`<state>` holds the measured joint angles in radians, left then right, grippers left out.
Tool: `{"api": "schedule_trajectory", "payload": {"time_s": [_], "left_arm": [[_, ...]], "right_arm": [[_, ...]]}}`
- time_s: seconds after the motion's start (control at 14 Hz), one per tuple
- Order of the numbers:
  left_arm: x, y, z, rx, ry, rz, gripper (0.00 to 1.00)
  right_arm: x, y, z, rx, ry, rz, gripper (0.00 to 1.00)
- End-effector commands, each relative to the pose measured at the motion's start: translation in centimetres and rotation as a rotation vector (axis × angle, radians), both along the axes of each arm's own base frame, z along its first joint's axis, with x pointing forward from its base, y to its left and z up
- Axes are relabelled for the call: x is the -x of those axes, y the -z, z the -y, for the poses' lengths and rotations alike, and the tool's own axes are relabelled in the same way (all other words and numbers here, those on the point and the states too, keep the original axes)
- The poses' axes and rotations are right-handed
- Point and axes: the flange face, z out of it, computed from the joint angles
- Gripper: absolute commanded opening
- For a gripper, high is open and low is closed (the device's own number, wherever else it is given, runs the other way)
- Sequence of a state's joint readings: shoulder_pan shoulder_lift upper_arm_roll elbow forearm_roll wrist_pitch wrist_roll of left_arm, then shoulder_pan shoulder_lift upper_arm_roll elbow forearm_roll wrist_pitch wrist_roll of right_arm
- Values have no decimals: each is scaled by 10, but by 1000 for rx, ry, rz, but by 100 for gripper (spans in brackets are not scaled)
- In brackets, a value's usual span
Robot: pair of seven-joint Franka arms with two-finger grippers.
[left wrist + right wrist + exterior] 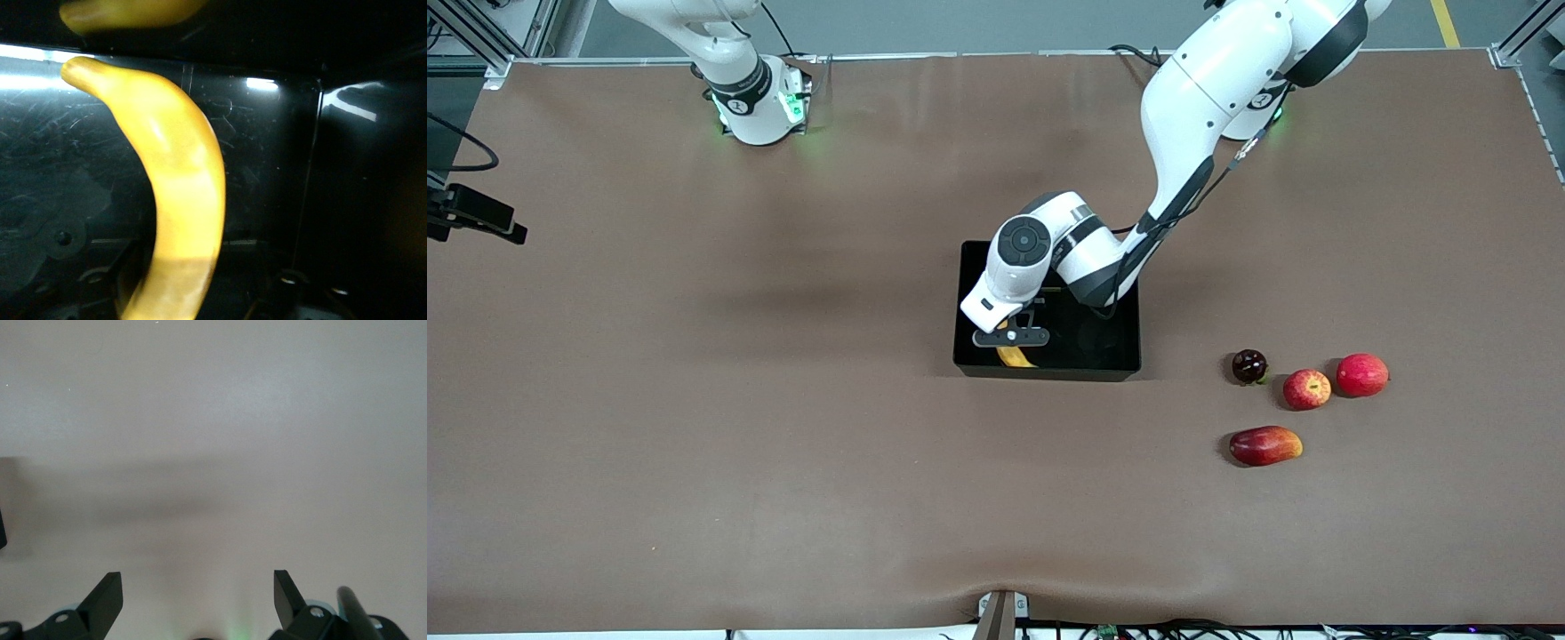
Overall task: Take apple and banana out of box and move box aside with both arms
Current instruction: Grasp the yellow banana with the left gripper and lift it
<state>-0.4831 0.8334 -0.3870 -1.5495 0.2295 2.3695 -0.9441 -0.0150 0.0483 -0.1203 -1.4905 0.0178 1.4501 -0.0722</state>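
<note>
The black box (1120,351) lies mid-table, and the yellow banana (1016,356) rests in it at the corner nearest the front camera, on the right arm's side. My left gripper (1013,347) is down inside the box, right at the banana. In the left wrist view the banana (177,187) curves across the scratched box floor (267,167) and runs in toward the jaws. The streaked red apple (1306,388) sits on the table toward the left arm's end. My right gripper (198,577) hangs open over bare table and holds nothing; that arm waits near its base.
Beside the apple stand a dark maroon round fruit (1249,365) and a plain red round fruit (1361,374). An oblong red-yellow fruit (1265,445) lies nearer the front camera. My black right gripper (476,218) juts in at the right arm's end.
</note>
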Motion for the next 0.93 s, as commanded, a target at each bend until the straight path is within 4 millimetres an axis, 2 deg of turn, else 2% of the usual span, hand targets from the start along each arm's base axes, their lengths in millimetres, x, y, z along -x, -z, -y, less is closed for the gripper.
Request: {"api": "schedule_trajectory", "payload": {"time_s": [0.0,0.14,0.28,0.57,0.85], "left_arm": [[-7,-9,2,1,-14,33,2],[-11,-22,1,0,-14,45,0],[-13,-43,-1,-15,-12,53,0],[-18,-116,-14,-64,-7,82,0],[-46,-189,-60,-75,-42,120,0]], "right_arm": [[-4,4,-6,-13,-16,-23,100],[-10,19,-19,-20,-41,-67,100],[-8,21,-25,-24,-51,-91,100],[-1,35,-42,-144,-44,-151,100],[0,47,-70,-192,-2,-179,100]]}}
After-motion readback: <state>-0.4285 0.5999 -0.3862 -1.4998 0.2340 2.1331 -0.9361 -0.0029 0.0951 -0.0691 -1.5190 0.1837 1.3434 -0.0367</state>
